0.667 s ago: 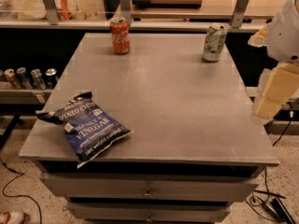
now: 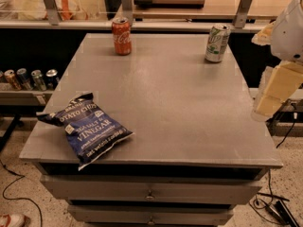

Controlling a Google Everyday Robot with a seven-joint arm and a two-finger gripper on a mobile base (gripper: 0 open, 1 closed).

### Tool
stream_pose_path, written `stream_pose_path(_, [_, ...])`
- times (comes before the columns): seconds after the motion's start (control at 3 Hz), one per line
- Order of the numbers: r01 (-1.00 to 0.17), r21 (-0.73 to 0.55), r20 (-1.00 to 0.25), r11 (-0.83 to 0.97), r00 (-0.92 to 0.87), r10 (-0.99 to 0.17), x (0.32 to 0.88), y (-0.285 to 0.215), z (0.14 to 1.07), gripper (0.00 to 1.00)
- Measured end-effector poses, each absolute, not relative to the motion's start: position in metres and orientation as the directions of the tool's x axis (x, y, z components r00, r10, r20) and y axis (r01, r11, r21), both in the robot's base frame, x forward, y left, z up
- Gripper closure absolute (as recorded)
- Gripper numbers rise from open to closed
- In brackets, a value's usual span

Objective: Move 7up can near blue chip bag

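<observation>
A broad grey tabletop (image 2: 170,103) fills most of the scene, sitting on a cabinet with two drawers (image 2: 149,192) under its near edge. The robot's white arm (image 2: 289,30) hangs just off the tabletop's right edge. The cream-coloured pincer (image 2: 272,96) slants down beside that edge about halfway along, clear of the surface and touching nothing. From where I stand I cannot tell whether the pincer is open or closed.

The blue chip bag (image 2: 87,129) lies flat near the tabletop's front-left corner, its lower end reaching the front edge. The 7up can (image 2: 217,43) stands upright near the tabletop's back-right corner, a little in from the right edge. It is farther back than the pincer and to the pincer's left, apart from it, and well apart from the bag, which sits at the opposite corner. A red Coca-Cola can (image 2: 121,36) stands upright by the tabletop's back edge, left of centre. Beyond the tabletop's left edge, a row of small cans (image 2: 28,78) sits on a low shelf.
</observation>
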State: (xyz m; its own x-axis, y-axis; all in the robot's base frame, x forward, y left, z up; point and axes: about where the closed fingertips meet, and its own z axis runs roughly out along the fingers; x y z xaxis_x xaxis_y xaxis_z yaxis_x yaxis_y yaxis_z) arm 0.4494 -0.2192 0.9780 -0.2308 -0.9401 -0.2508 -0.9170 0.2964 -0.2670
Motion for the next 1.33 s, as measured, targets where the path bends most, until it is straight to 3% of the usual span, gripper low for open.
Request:
stream_pose_path(0.67, [-0.796,-0.208,-0.496,0.568,-0.415,-0.763,0.525,-0.253,0.949,0.0])
stream_pose_path(1.0, [-0.669,-0.157,-0.579,0.727,-0.534,-0.616,0.572,-0.269,0.924,0.0])
stream_pose_path(1.33, [-0.608,-0.118,-0.611,0.785,-0.579,-0.54,0.579,-0.268,0.929,0.0])
